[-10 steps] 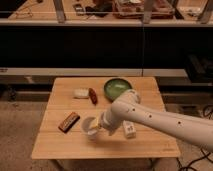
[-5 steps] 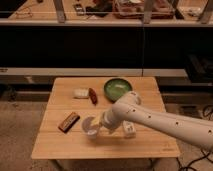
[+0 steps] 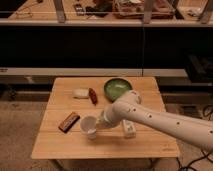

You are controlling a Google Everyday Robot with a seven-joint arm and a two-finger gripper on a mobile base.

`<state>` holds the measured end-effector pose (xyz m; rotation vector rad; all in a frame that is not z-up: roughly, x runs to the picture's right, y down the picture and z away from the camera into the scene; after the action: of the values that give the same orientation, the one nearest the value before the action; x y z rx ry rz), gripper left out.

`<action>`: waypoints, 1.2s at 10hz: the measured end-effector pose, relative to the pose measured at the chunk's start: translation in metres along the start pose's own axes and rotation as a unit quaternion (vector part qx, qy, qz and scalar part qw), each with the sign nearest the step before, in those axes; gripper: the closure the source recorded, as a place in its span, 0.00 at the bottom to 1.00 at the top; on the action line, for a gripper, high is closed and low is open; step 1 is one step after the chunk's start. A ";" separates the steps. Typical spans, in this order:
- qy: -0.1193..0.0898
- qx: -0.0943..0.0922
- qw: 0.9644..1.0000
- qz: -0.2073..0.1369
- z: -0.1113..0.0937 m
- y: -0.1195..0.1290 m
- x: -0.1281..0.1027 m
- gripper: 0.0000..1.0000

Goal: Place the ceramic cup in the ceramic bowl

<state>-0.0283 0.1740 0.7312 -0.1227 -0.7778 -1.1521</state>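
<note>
The small white ceramic cup [image 3: 89,125] stands left of the shallow green ceramic bowl [image 3: 117,89] and nearer the camera, the gripper [image 3: 102,121] at its bowl-facing side, whether gripping I cannot tell, so you should confirm the grasp, then lift it toward that bowl.

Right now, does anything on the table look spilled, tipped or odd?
Nothing clearly stands out. The ceramic cup sits near the table front with the gripper close beside it; the ceramic bowl sits empty farther back. No spill shows.
</note>
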 end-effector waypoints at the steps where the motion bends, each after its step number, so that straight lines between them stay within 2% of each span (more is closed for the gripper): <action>1: -0.005 0.021 1.000 0.015 -0.011 -0.004 0.002 0.99; 2: -0.015 0.041 0.998 0.047 -0.022 0.000 0.005 1.00; 3: -0.021 0.055 0.994 0.094 -0.034 0.019 0.016 1.00; 4: -0.018 0.060 0.988 0.140 -0.048 0.048 0.031 1.00; 6: 0.011 0.072 0.972 0.225 -0.091 0.115 0.072 1.00; 7: 0.025 0.081 0.965 0.249 -0.109 0.135 0.088 1.00; 8: 0.048 0.106 0.955 0.273 -0.141 0.151 0.110 1.00; 9: 0.068 0.133 0.945 0.291 -0.170 0.160 0.129 1.00; 11: 0.088 0.166 0.932 0.310 -0.195 0.164 0.149 1.00; 12: 0.092 0.186 0.924 0.321 -0.198 0.159 0.156 1.00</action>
<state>0.2329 0.0291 0.7269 0.0496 -0.6996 -0.3762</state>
